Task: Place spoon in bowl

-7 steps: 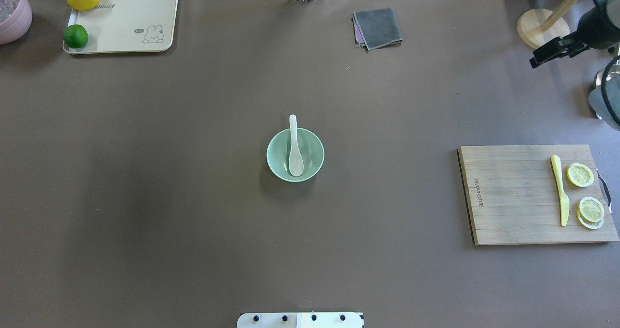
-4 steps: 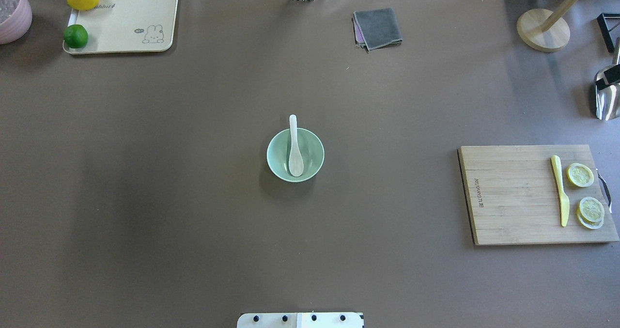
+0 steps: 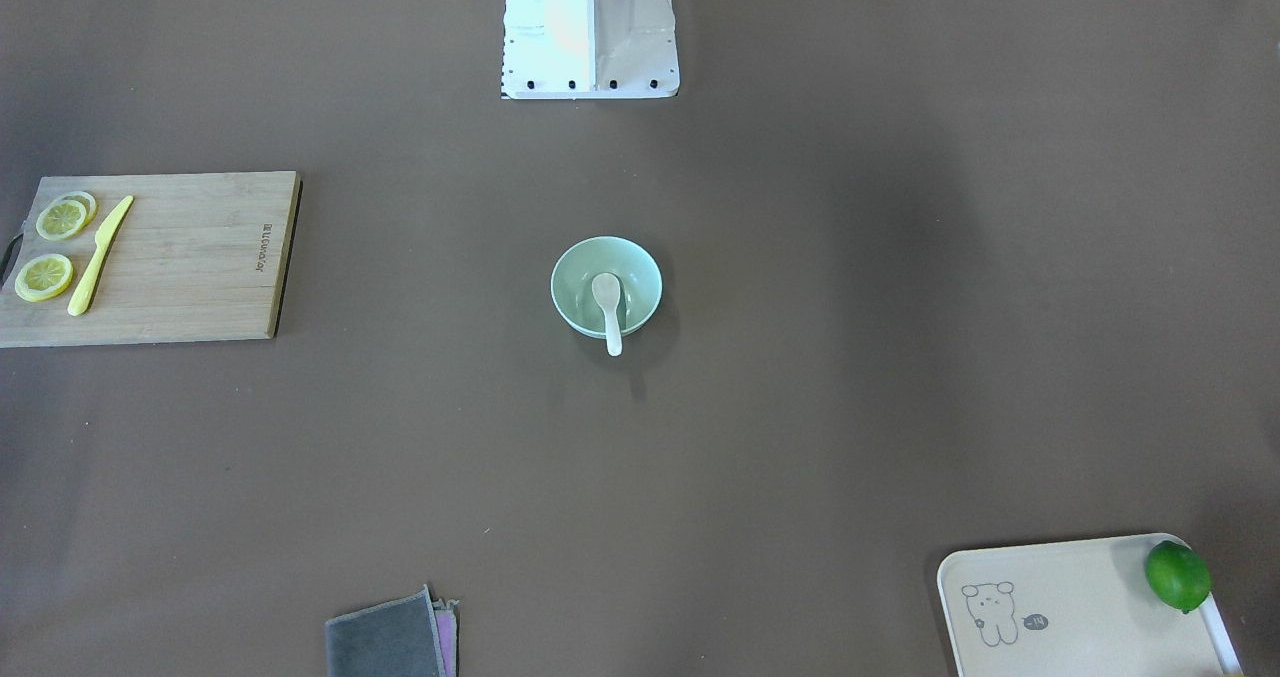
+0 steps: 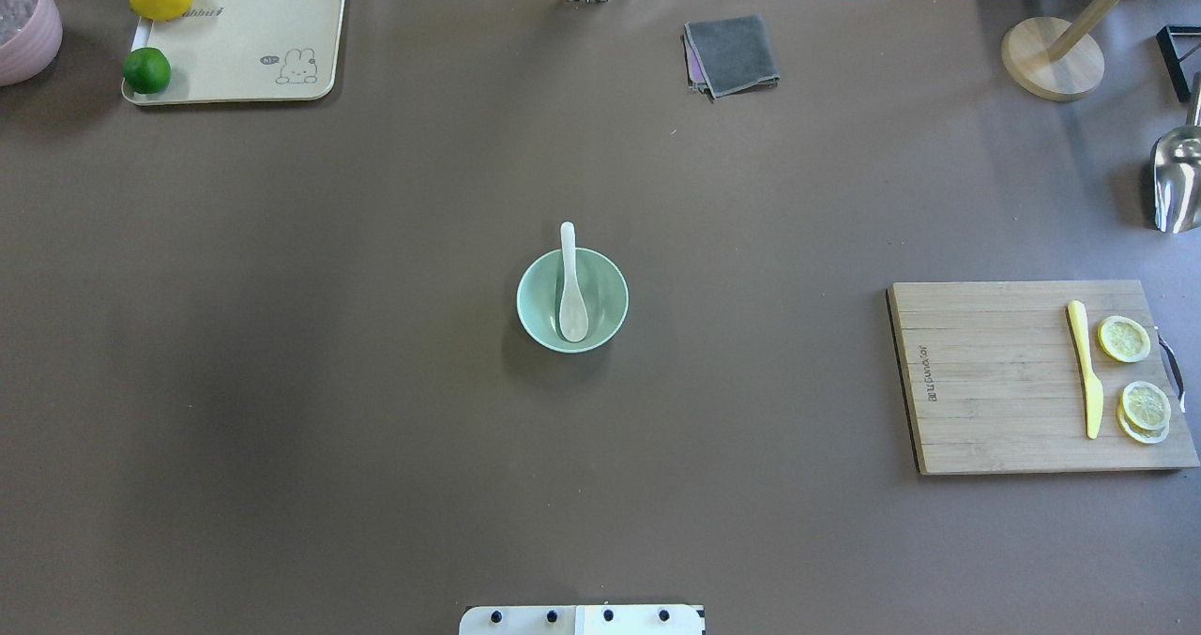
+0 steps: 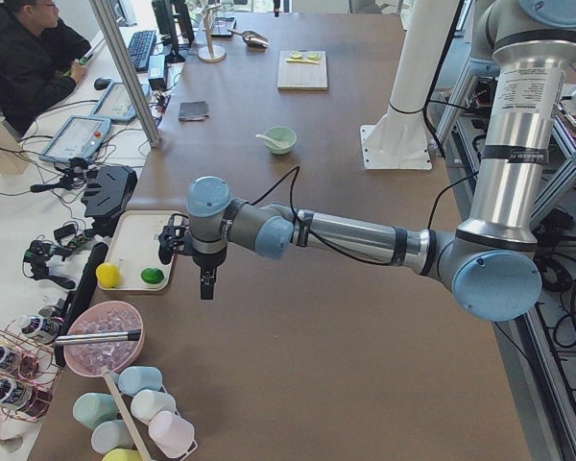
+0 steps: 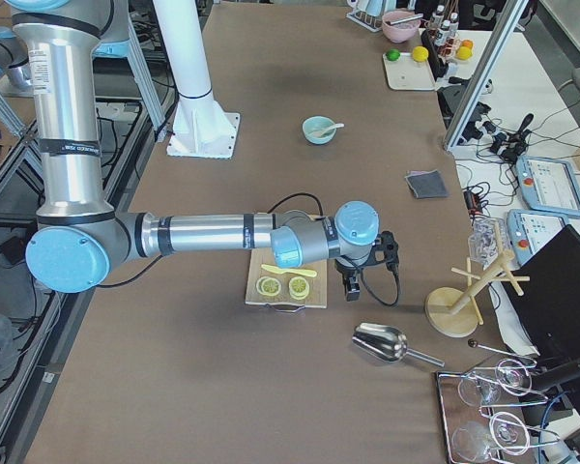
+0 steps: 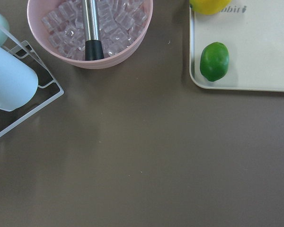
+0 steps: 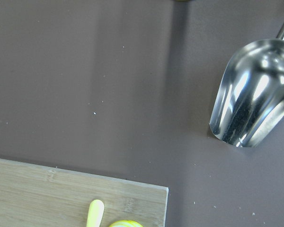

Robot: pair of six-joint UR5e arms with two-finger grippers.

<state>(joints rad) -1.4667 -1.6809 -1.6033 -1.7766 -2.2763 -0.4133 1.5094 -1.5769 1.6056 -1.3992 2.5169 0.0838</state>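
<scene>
The white spoon (image 4: 570,288) lies in the pale mint-green bowl (image 4: 539,297) at the table's middle, scoop inside and handle sticking out over the far rim. Both also show in the front-facing view, the spoon (image 3: 608,309) in the bowl (image 3: 578,279). My left gripper (image 5: 204,288) hangs far off at the table's left end, near the cream tray (image 5: 134,240). My right gripper (image 6: 351,290) hangs at the right end, past the cutting board (image 6: 288,275). Both show only in side views; I cannot tell whether they are open or shut.
The cutting board (image 4: 995,377) holds a yellow knife (image 4: 1086,368) and lemon slices. A metal scoop (image 4: 1175,180) and a wooden stand (image 4: 1051,58) are at the right. The cream tray (image 4: 253,30) holds a lime and a lemon. A grey cloth (image 4: 732,53) lies at the far edge. A pink ice bowl (image 7: 90,28) is at the left.
The right arm, seen at the overhead view's upper right edge one second ago, has moved out of that view. The spoon and the bowl have not moved.
</scene>
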